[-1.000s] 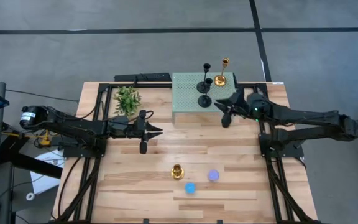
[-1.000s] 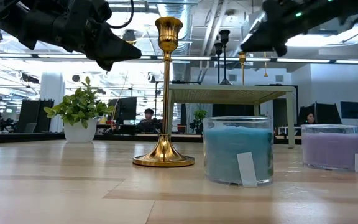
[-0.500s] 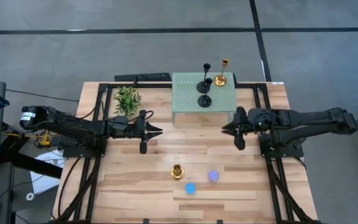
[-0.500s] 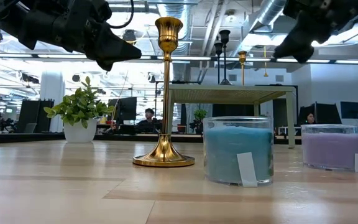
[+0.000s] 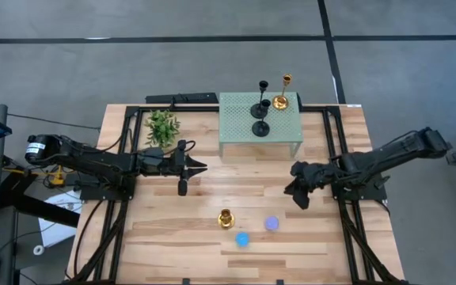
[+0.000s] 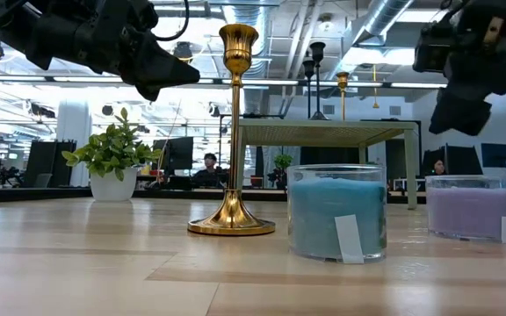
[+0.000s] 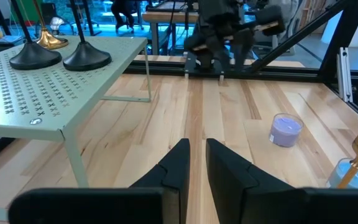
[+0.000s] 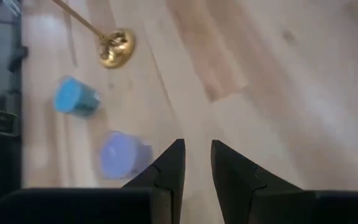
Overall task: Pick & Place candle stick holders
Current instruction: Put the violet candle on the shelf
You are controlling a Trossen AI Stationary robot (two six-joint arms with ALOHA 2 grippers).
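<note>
My wooden table (image 5: pixel 212 237) carries a pale green perforated stand (image 5: pixel 240 111) at its back edge; on it stand two black candlestick holders (image 5: pixel 260 127) and one gold candlestick holder (image 5: pixel 280 100). A potted plant (image 5: pixel 162 127) sits left of the stand. My left gripper (image 5: pixel 187 169) hovers near the plant, fingers a narrow slot apart, empty. My right gripper (image 5: pixel 298 192) hangs right of centre, fingers slightly parted, empty. The second gold holder (image 5: pixel 226 218) stands near the front, beside a purple candle (image 5: pixel 271 224) and a blue candle (image 5: pixel 242 238).
</note>
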